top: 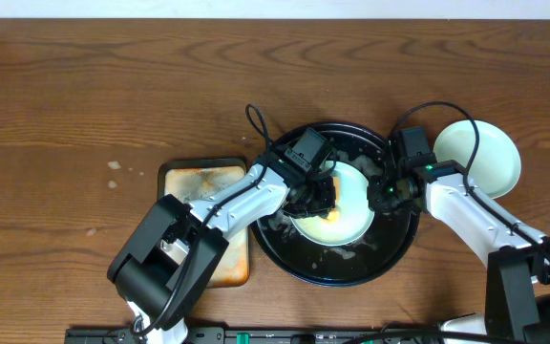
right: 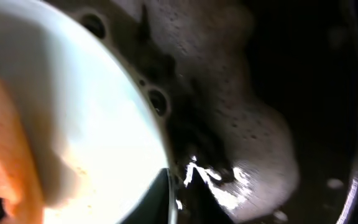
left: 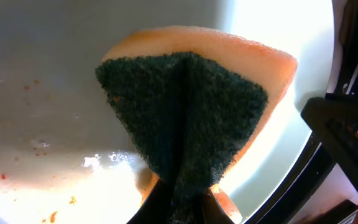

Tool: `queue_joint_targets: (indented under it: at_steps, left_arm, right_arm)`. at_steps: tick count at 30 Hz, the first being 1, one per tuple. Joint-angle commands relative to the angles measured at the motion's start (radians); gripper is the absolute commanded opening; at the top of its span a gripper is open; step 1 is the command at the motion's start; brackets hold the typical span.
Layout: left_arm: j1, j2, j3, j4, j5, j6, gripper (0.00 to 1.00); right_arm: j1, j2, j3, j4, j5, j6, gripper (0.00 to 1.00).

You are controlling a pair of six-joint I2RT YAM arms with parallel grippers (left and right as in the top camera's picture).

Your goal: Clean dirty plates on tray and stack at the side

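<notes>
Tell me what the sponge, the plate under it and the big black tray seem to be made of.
Sponge: soft orange foam backed with a dark green fibrous scouring pad, coarse and matte. Plate: smooth, glossy, pale; wet highlights suggest glazed ceramic or melamine, can't tell which. Tray: black, shiny where wet, thin raised rim; probably plastic or coated metal.

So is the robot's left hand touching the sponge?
Touching. The left wrist view shows the left end effector pinching the sponge, which folds into a crease where the fingers squeeze it.
</notes>
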Motion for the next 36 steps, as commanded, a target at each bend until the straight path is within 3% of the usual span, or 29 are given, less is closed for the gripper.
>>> queue_joint_targets:
  at_steps: [1, 11, 16, 25, 32, 36]
  left_arm:
    - [0.0, 0.013, 0.028, -0.002, 0.013, -0.013, 0.09]
    - [-0.055, 0.013, 0.028, 0.064, 0.053, -0.047, 0.11]
    - [-0.062, 0.014, 0.027, 0.046, -0.061, -0.033, 0.13]
    - [-0.035, 0.017, 0.027, -0.083, -0.348, 0.121, 0.12]
    - [0.039, 0.017, 0.028, -0.211, -0.486, 0.135, 0.09]
    - [0.057, 0.016, 0.063, -0.279, -0.483, 0.143, 0.08]
  right_arm:
    - [-0.003, 0.021, -0.022, 0.027, -0.04, -0.011, 0.03]
    - [-0.002, 0.063, -0.055, 0.082, -0.01, 0.064, 0.01]
    - [-0.002, 0.063, -0.055, 0.082, -0.01, 0.063, 0.01]
    - [-0.002, 0.063, -0.055, 0.075, 0.01, 0.062, 0.01]
    - [-0.002, 0.063, -0.055, 0.061, 0.052, 0.061, 0.01]
    - [-0.002, 0.063, -0.055, 0.046, 0.076, 0.061, 0.01]
